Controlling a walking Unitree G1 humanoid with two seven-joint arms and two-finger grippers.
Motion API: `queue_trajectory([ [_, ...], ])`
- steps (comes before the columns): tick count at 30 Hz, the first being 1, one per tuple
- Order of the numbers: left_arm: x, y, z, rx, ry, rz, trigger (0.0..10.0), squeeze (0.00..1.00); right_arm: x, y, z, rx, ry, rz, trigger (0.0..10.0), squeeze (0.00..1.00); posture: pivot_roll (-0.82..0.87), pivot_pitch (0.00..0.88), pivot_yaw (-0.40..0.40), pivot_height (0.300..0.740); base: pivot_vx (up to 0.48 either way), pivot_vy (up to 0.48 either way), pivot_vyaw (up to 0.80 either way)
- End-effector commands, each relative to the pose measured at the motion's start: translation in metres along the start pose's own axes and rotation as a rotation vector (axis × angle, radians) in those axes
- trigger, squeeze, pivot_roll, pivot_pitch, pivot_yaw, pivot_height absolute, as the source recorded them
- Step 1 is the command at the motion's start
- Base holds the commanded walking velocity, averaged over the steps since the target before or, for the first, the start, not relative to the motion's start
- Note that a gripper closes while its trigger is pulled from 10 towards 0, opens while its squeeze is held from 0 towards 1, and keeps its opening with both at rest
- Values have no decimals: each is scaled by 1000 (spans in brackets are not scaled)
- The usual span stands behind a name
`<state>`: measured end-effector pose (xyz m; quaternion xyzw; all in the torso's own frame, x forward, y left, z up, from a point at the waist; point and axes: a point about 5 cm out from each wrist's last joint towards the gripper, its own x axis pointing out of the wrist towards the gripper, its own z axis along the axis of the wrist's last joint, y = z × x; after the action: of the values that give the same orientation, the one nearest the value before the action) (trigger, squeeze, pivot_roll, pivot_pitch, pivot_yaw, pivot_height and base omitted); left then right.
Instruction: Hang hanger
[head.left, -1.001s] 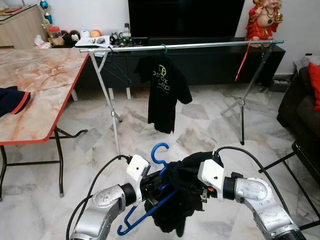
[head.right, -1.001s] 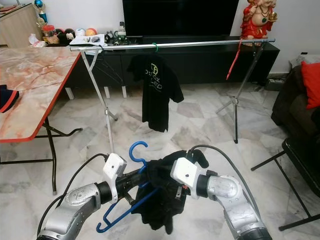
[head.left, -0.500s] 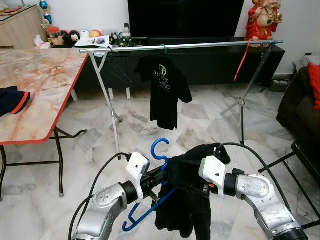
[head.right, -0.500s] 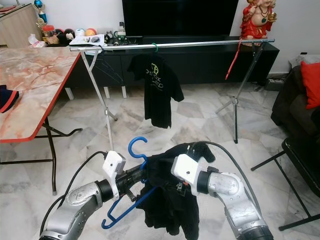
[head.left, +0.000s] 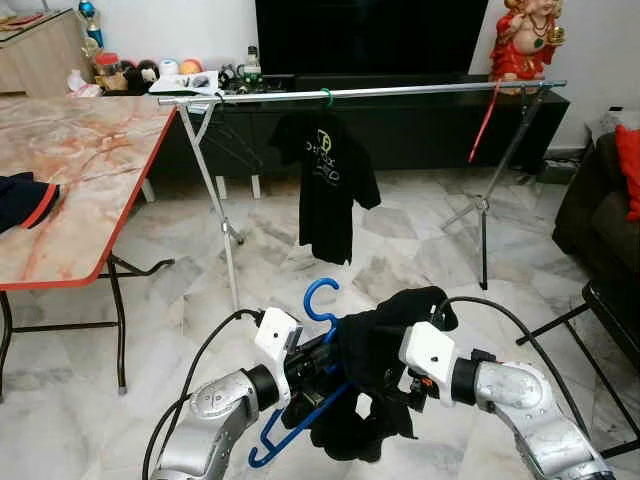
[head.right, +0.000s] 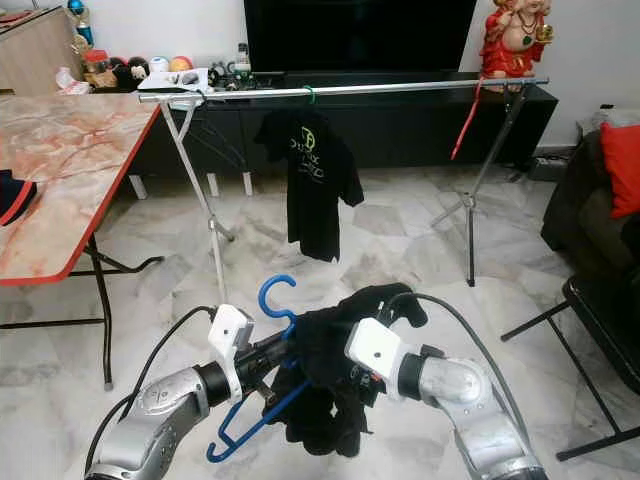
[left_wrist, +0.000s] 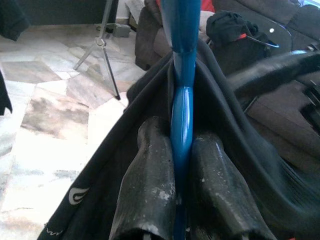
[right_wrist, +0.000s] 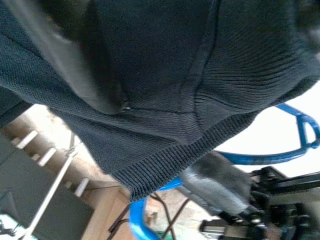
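Blue plastic hanger (head.left: 305, 385) sits pinched between the left gripper's (left_wrist: 177, 150) two black fingers (left_wrist: 150, 175), low and near. One dark garment (head.left: 375, 370) drapes over it, behind the right gripper (head.left: 400, 385); whether that one is spread or pressed together cannot be told. Farther off, one metal rail (head.left: 400, 92) carries one black T-shirt (head.left: 325, 185), with bare rail either side. One marble-topped table (head.left: 70, 180) stands left.

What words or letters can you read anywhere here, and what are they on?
Black T-shirt hanging on the silver clothes rail: green and pale print, too blurred to read.
Dark garment on the blue plastic hanger: small white logo, with no letters that can be read.
Nothing else carries readable text.
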<state>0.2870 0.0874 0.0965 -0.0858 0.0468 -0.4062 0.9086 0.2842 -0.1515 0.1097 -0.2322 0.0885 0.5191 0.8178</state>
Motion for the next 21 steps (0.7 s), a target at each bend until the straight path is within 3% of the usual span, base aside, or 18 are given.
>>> queue_trajectory([
  [1,4,3,17,24,-87,12,10000,0,3,13,-2,3,21,94,10000,1000,117,57,-20,740,0,0,0],
  [4,5,3,17,22,-92,22,10000,0,-1,19,-15,-31,134,143,10000,1000,117,57,-20,740,0,0,0],
  [6,5,4,16,19,-92,30,10000,0,-2,16,-26,-59,220,111,10000,925,113,58,-23,740,0,0,0],
  [8,5,4,16,18,-92,32,10000,0,-2,14,-29,-75,245,100,10000,925,113,58,-23,740,0,0,0],
  [9,5,4,16,18,-93,34,10000,0,-2,10,-36,-125,313,58,10000,0,113,58,-24,740,0,0,0],
  [11,5,3,16,18,-93,36,10000,0,-2,5,-39,-145,340,10,10000,0,115,59,-24,740,0,0,0],
  [12,5,3,16,19,-93,38,10000,0,0,-9,-36,-130,318,-122,10000,0,119,59,-24,740,0,0,0],
  [13,5,3,16,19,-93,38,10000,0,0,-9,-36,-130,318,-122,10000,0,119,59,-24,740,0,0,0],
  [14,5,3,16,18,-93,39,10000,0,2,-20,-28,-117,270,-216,10000,0,119,59,-24,740,0,0,0],
  [21,1,7,11,46,-51,43,10000,0,0,-27,9,-96,27,-222,10000,0,112,61,-23,740,0,0,0],
])
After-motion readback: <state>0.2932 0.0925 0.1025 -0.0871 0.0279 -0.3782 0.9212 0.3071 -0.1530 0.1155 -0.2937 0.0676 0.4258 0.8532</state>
